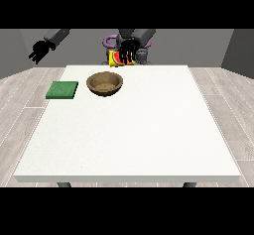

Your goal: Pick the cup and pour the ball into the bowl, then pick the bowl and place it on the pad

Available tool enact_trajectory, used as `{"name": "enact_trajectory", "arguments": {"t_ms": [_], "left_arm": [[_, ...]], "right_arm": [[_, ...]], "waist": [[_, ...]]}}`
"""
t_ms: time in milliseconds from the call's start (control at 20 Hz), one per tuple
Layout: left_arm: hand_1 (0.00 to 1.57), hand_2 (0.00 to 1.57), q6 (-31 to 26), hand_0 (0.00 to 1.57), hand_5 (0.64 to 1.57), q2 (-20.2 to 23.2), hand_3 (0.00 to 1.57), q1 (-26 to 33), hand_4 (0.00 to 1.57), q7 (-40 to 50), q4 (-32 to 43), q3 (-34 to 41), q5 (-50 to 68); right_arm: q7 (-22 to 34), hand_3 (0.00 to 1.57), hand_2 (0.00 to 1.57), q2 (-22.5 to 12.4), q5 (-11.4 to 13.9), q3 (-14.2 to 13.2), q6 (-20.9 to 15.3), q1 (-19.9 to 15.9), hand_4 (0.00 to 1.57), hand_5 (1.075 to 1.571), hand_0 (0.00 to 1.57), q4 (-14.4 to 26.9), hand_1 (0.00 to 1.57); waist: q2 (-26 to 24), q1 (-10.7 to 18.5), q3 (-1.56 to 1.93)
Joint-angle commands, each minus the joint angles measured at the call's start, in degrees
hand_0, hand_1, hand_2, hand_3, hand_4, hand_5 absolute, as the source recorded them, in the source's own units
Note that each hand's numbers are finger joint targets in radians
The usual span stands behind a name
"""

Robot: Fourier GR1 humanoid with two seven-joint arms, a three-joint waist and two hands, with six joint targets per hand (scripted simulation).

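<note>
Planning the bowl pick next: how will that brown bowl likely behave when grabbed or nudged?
The bowl looks wooden and thick-walled, so probably rigid and not fragile. It is wide and shallow, sitting upright on the table, so a nudge would more likely slide it than tip it. The curved rim may be awkward to hold; a pinch over the wall seems safest.

The robot's forearms are boxy grey sleeves with flat faces, each ending in a black hand. The hand at the view's left (38,51) shows slim black fingers below a short black wrist. The hand at the view's right (127,48) is likewise black, with thin fingers. Behind it a purple curved piece sits on the grey torso, whose detail is too small to tell.
</note>
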Motion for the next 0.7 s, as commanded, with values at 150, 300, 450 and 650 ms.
{"name": "enact_trajectory", "arguments": {"t_ms": [150,300,450,650], "left_arm": [[1.57,1.57,-15.2,1.57,1.561,-0.6,1.57,-7.0,1.02,9.4,-3.3,-10.2,-8.5],[1.57,1.57,-21.4,1.57,1.569,-0.6,1.57,-7.4,0.94,5.0,-7.1,-12.6,-9.1],[1.57,1.57,-24.9,1.57,1.571,-0.6,1.57,-6.1,0.95,7.8,-11.6,-15.9,-11.7],[1.55,1.57,-27.0,1.55,1.565,-0.6,1.57,-0.6,0.94,9.1,-14.3,-18.9,-14.9]], "right_arm": [[-2.6,0.37,0.0,-1.0,0.4,-0.4,2.9,0.5,0.59,1.568,0.0,4.8,0.0],[-3.7,0.29,0.0,-2.7,0.2,-2.3,-0.1,0.7,0.58,1.567,0.0,7.5,0.0],[-6.0,0.3,0.0,-3.1,1.8,-1.2,1.2,2.1,0.58,1.567,0.0,8.5,0.0],[-4.8,0.2,0.0,-0.5,1.9,0.0,-0.5,0.9,0.64,1.57,0.0,7.3,0.0]], "waist": [[-1.7,-0.2,-0.04],[-3.6,5.9,-0.08],[-2.6,5.6,-0.12],[-3.7,5.0,-0.2]]}}
